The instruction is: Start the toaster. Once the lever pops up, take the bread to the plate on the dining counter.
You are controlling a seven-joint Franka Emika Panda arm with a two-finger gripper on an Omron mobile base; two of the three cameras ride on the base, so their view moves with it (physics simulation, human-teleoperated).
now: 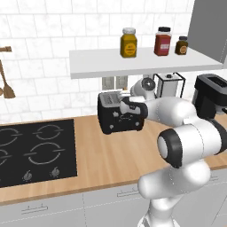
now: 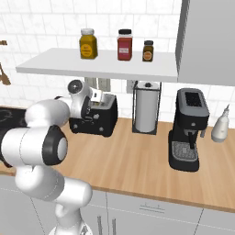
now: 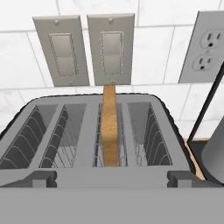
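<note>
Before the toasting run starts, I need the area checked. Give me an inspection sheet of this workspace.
Surface: wood counter with a black hob at its left.
Job's things: toaster against the wall; bread stands upright in one of its slots.
Clutter: coffee machine, paper towel roll in a wire holder, pale bottle; three jars on the shelf.
Grippers: gripper over the toaster, open, holding nothing.
Cables: nothing seen.
Surroundings: white tiled wall, two switch plates, outlet, wooden utensils hanging at left.
</note>
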